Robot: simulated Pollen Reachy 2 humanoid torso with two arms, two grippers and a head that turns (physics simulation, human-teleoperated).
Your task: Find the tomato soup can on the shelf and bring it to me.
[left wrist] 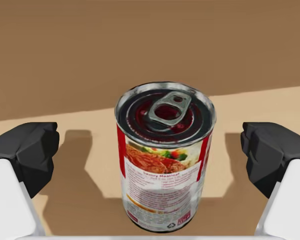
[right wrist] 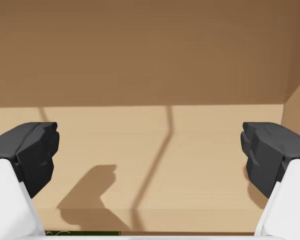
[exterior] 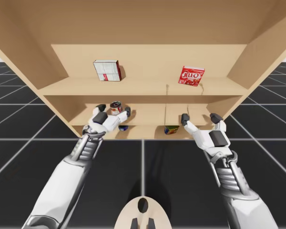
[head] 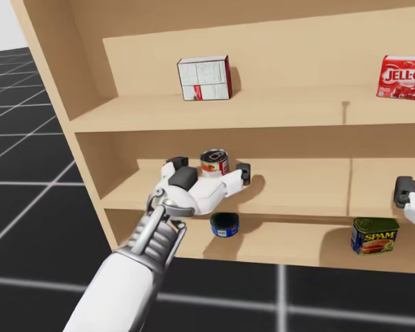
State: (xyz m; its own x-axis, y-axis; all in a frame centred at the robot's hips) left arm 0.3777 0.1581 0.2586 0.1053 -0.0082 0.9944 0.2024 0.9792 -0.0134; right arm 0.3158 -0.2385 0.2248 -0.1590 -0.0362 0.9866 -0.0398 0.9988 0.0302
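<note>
Left wrist view: the tomato soup can (left wrist: 164,165) stands upright on a pale wooden board, close in front of the camera. Its silver top with the ring pull faces up, and its red and white label shows a picture of food. It sits between the two black fingertips of my left gripper (left wrist: 150,150). That gripper is spread wide, with a clear gap on each side of the can, so neither finger touches it and nothing is gripped. In the head view the same can (head: 214,163) is on the middle board of the shelf (head: 290,111), toward its left part, with my left gripper (head: 209,168) reaching in around it from the front. On the lowest board, just under that gripper, lies a flat blue can (head: 225,225), and further right stands a blue and yellow rectangular tin (head: 375,235). In the high view my right gripper (exterior: 199,118) hovers at the front of the middle board, above the tin. Its fingers are wide apart and hold nothing. The top board carries a white and red box (exterior: 107,70) on the left and a red box (exterior: 191,76) on the right, well apart.
</note>
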